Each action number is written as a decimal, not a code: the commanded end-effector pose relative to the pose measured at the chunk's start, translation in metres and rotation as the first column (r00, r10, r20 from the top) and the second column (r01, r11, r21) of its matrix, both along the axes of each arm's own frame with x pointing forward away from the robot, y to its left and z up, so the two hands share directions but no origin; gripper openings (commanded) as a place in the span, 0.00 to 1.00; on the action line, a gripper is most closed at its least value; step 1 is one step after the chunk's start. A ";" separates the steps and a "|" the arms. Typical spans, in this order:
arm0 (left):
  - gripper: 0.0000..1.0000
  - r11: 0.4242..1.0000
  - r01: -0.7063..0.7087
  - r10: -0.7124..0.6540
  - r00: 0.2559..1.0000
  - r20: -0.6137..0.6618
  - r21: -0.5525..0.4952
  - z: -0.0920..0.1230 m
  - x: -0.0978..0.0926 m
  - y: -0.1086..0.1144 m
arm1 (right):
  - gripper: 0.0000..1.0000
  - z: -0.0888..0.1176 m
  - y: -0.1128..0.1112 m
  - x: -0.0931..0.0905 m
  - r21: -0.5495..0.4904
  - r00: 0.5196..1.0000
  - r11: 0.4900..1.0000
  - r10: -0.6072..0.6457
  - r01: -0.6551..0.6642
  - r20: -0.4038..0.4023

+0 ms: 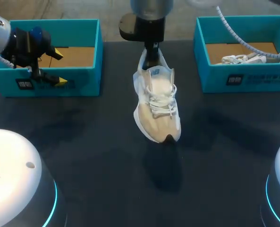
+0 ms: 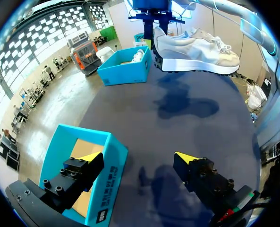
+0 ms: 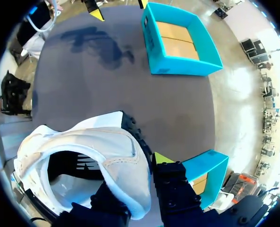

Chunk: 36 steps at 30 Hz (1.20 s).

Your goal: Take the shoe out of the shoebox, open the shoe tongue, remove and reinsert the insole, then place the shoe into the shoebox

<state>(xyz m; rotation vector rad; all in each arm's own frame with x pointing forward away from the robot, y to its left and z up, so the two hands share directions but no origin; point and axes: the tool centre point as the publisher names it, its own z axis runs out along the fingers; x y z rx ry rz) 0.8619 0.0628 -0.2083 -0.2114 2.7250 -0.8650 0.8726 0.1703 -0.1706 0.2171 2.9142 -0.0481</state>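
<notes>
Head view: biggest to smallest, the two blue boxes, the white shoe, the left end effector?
1. Left teal cardboard shoebox and right teal cardboard shoebox, alike.
2. White-and-beige sneaker.
3. Yellow-tipped left end effector.

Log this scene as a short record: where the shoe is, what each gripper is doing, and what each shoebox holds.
shoe: white and beige lace-up sneaker, held in the air above the dark table, toe toward the robot
right gripper: shut on the sneaker's heel
left gripper: open, holding nothing, over the front wall of the left teal shoebox
left teal shoebox contents: only its brown cardboard floor shows
right teal shoebox contents: a second white shoe
</notes>
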 end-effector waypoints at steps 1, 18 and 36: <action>1.00 1.000 0.001 -0.001 1.000 -0.001 0.002 0.000 0.000 0.000 | 0.00 0.000 -0.024 0.009 0.016 1.000 1.000 0.015 -0.015 -0.003; 1.00 1.000 0.001 -0.001 1.000 -0.001 0.002 0.000 0.000 0.000 | 0.00 0.015 -0.148 0.107 -0.061 1.000 0.998 0.011 -0.012 -0.017; 1.00 1.000 0.001 -0.001 1.000 -0.001 0.002 0.000 0.000 0.000 | 0.00 0.017 -0.257 0.186 -0.098 0.997 0.993 -0.071 0.067 -0.032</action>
